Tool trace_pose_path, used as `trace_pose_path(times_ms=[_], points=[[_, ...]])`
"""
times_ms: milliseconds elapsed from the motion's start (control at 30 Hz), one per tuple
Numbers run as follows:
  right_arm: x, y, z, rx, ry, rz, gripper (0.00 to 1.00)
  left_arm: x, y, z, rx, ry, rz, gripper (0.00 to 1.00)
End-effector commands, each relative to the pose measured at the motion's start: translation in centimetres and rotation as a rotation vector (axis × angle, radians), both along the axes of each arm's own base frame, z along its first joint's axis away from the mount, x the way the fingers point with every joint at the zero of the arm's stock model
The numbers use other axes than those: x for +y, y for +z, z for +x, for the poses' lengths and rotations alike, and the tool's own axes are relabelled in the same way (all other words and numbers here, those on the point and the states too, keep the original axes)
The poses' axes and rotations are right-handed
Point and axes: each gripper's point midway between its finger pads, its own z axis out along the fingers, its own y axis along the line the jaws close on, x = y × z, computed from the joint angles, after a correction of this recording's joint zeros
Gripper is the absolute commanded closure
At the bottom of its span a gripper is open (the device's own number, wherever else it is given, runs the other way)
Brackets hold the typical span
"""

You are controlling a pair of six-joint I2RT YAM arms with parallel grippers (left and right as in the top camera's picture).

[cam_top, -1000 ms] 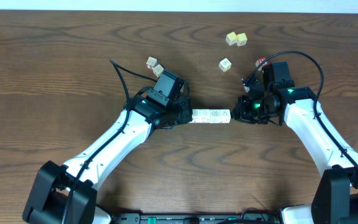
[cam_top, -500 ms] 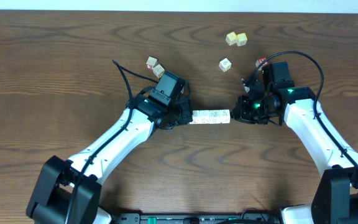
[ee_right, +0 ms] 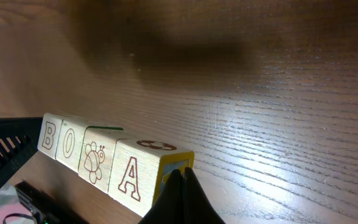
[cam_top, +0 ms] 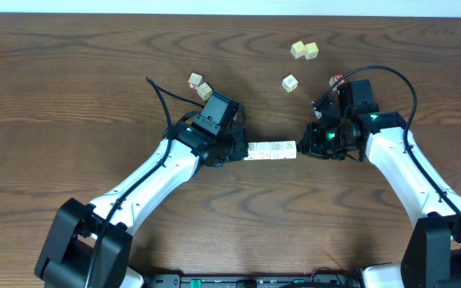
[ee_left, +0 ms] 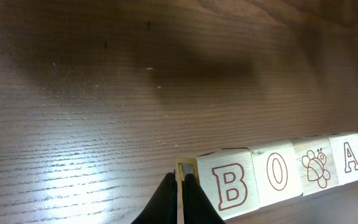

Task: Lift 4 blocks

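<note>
Overhead view, item by item.

- Blocks (cam_top: 271,150): four pale cubes in one straight row, face to face, near the middle of the table (cam_top: 70,72). The row runs left to right between the two grippers. The wrist views show the faces in order: B block (ee_left: 232,186), O block (ee_left: 277,174), bee block (ee_left: 316,169), A block (ee_left: 352,158). The prints are thin brown-red outlines. The pictures do not settle whether the row rests on the wood or hangs just clear of it.
- Left gripper (cam_top: 244,152): jaws closed with nothing between them. Its tip is set against the outer face of the B block, at the row's left end. In the left wrist view the dark fingers (ee_left: 194,202) meet in a point just beside that block.
- Right gripper (cam_top: 301,146): jaws likewise closed and empty. Its tip is against the outer, yellow-edged face of the A block, at the row's right end. The fingers (ee_right: 191,205) show pressed together in the right wrist view.
- Lone cube (cam_top: 290,82): pale, behind the row, apart from it.
- Red-faced cube (cam_top: 336,80): just beside the right arm's wrist, partly hidden by it.
- Yellow cubes (cam_top: 304,50): a touching pair, near the far edge.
- Two more cubes (cam_top: 199,85): a pale pair, close together, behind the left arm's wrist.
- Cable (cam_top: 162,94): black, looping from the left arm over the wood.
</note>
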Motion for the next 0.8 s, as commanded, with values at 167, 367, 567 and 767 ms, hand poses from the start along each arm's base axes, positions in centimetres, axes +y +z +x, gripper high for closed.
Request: trace_pose_path(times_ms=[167,367,567,767], points=[[3.71,1.36,-1.64,0.035,0.08,0.148,0.99,-3.73,1.99,-1.11,0.02,-0.09,-0.124,0.92],[3.95,0.93,-1.73,0.036,0.076,0.112,0.99,-3.67,1.82,-1.2,0.026,-0.09,-0.121,0.93],[4.56,0.88,-1.77,0.027,0.094,0.113,0.99,-3.5,1.47,-1.44,0.035,-0.089,-0.115,0.93],[4.67,0.57,-1.77,0.033,0.098,0.111,0.99,-3.49,1.46,-1.45,0.035,-0.09,-0.114,0.93]])
